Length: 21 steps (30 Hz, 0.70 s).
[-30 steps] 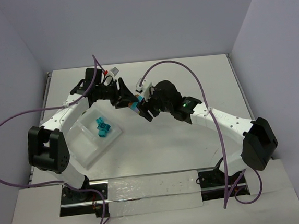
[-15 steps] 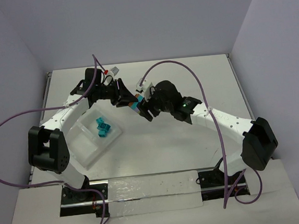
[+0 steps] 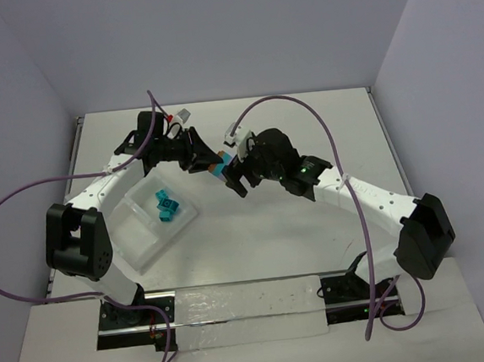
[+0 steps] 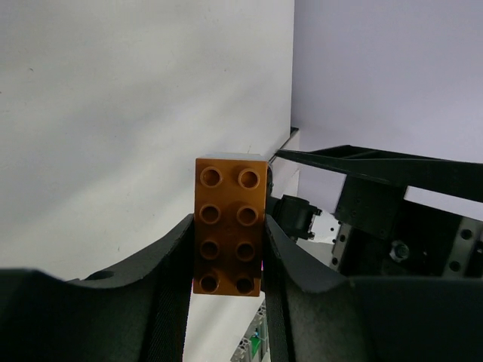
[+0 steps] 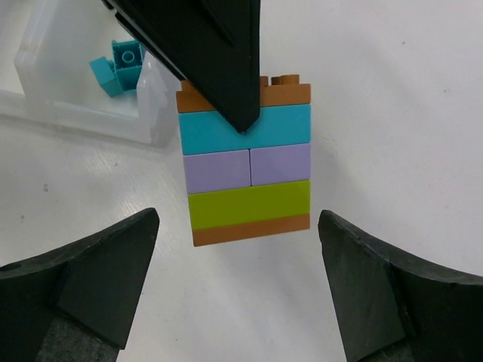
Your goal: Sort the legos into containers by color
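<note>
Overhead; wrists close, seemingly sharing stack [image 5: 245, 162]

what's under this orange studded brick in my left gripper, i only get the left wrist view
observer: it tops a clipped multicoloured stack: teal, then two lilac bricks, lime green, and a thin orange layer at the bottom.
operator: is the right gripper on it
observer: no, the right gripper is open, straddling the lower layers with a gap on each side.
operator: anything in the tray
observer: a few loose teal bricks lie in one compartment of the clear plastic tray.
</note>
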{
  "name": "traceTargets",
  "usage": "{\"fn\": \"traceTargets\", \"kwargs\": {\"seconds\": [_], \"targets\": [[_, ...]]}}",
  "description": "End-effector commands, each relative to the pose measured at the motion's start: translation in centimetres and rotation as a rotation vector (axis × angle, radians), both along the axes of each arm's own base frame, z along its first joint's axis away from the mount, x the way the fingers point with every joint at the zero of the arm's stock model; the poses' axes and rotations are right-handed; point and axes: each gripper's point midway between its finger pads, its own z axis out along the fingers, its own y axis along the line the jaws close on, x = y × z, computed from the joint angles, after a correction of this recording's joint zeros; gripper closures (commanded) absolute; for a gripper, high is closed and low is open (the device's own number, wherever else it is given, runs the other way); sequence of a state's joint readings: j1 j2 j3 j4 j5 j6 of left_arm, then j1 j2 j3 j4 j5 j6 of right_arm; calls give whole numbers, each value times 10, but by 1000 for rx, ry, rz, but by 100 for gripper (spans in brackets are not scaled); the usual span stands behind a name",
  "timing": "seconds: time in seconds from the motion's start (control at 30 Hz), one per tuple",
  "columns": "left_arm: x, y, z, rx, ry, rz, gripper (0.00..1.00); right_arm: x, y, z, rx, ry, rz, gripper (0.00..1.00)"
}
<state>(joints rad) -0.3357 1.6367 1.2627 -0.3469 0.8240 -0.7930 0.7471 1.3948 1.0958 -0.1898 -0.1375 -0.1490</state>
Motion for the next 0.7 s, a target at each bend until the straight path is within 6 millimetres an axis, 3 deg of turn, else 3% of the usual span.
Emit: {"fn": "traceTargets", "kwargs": {"seconds": [0.0, 0.23, 0.33, 0.43, 0.53, 0.67], "targets": [[6, 4, 21, -29, -66, 37, 100, 5, -11, 45, 68, -102, -52, 5], [11, 11, 21, -19, -69, 68, 100, 12, -30, 63, 150, -89, -156, 3], [13, 18, 25, -26, -82, 90, 100, 40, -67, 69, 279, -2, -438, 13], [15, 22, 29, -49, -91, 96, 100, 63, -95, 44, 514, 361, -630, 14], [19, 25, 34, -68, -98, 104, 100, 61, -91, 33, 620, 487, -600, 9], [18, 22, 47, -114, -106, 93, 100, 40, -68, 51, 796, 509, -391, 8]]}}
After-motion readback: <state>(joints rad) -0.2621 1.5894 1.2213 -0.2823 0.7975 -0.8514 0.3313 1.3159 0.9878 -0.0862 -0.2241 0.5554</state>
